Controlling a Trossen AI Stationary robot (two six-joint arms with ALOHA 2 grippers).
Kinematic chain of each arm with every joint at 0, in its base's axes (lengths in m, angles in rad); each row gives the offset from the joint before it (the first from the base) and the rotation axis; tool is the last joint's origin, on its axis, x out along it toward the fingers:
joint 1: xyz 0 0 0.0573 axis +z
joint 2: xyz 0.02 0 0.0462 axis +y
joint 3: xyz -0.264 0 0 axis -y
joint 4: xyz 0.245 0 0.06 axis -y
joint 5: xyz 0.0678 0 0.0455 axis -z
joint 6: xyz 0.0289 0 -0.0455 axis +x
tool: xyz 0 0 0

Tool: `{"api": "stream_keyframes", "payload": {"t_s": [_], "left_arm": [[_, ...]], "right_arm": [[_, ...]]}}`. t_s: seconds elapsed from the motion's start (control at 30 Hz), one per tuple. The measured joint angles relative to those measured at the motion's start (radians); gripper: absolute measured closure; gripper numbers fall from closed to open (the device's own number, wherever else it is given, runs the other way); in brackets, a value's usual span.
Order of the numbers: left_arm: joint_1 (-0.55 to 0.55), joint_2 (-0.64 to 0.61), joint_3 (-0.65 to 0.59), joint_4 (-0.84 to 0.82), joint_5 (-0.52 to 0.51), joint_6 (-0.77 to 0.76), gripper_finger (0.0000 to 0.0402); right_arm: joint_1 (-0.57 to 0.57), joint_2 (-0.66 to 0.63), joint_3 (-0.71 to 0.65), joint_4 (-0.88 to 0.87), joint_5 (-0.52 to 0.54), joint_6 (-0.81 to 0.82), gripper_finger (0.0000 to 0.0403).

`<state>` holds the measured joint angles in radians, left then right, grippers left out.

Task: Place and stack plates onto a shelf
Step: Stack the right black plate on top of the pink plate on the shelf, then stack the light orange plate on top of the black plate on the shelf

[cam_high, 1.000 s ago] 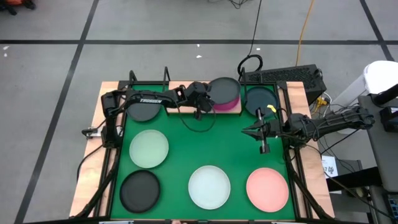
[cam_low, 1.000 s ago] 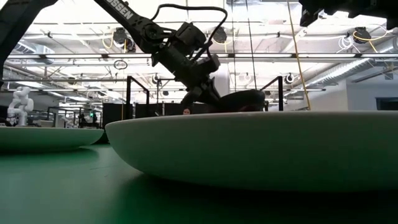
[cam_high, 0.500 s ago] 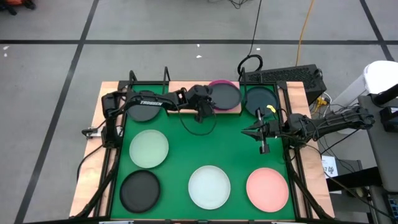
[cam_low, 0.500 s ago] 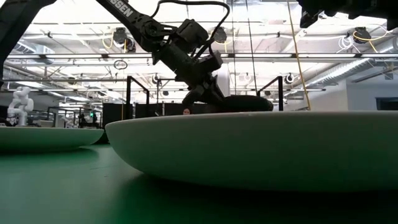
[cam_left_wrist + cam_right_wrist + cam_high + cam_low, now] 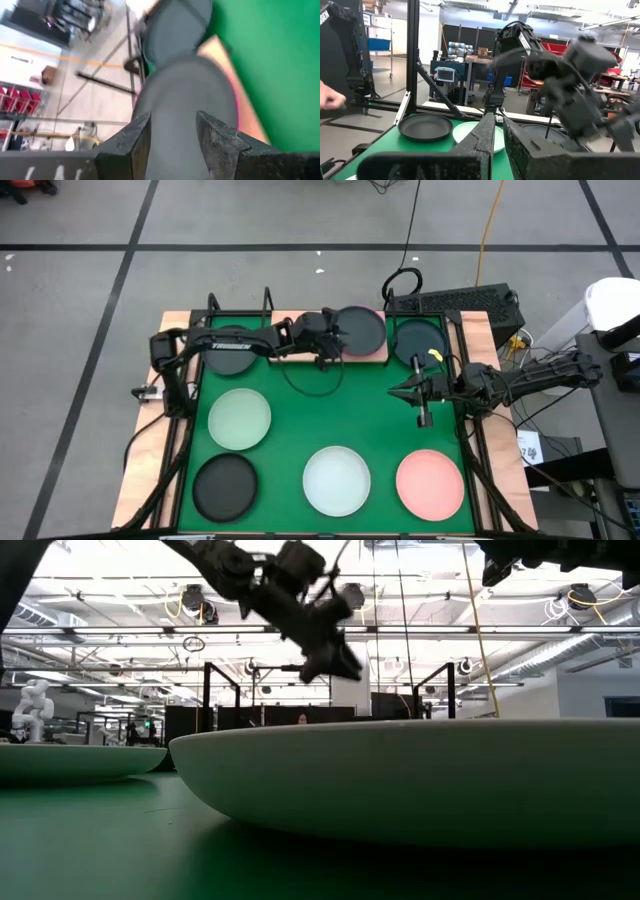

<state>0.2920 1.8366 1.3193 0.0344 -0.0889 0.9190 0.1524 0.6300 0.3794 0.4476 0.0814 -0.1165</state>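
My left fingers stand apart and hold nothing, just clear of the dark plate in front of them. That plate lies flat on the magenta plate, only a thin rim of which shows, and both sit on the wooden shelf at the far edge of the green mat. From above, my left gripper hangs at the near-left rim of that stack; in the low view it is lifted above it. My right gripper waits well off to the side over the mat, its fingers clenched together on nothing. Beyond them another dark plate rests by the shelf. Nearer me on the tabletop lie the pale green plate, a black plate, the white plate and the pink plate.
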Motion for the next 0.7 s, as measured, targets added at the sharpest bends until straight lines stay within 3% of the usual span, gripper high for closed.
{"api": "stream_keyframes", "payload": {"t_s": [0.3, 0.53, 0.7], "left_arm": [[-0.052, -0.154, 0.000, -0.059, 0.007, -0.100, 0.0240], [-0.147, -0.400, 0.000, -0.104, 0.009, -0.277, 0.0240], [-0.195, -0.595, 0.000, -0.276, 0.010, -0.433, 0.0240]], "right_arm": [[0.000, -0.003, 0.000, -0.021, -0.004, 0.054, 0.0378], [0.000, -0.017, 0.000, -0.054, -0.007, 0.151, 0.0378], [0.000, -0.050, 0.033, -0.110, -0.177, 0.222, 0.0378]]}}
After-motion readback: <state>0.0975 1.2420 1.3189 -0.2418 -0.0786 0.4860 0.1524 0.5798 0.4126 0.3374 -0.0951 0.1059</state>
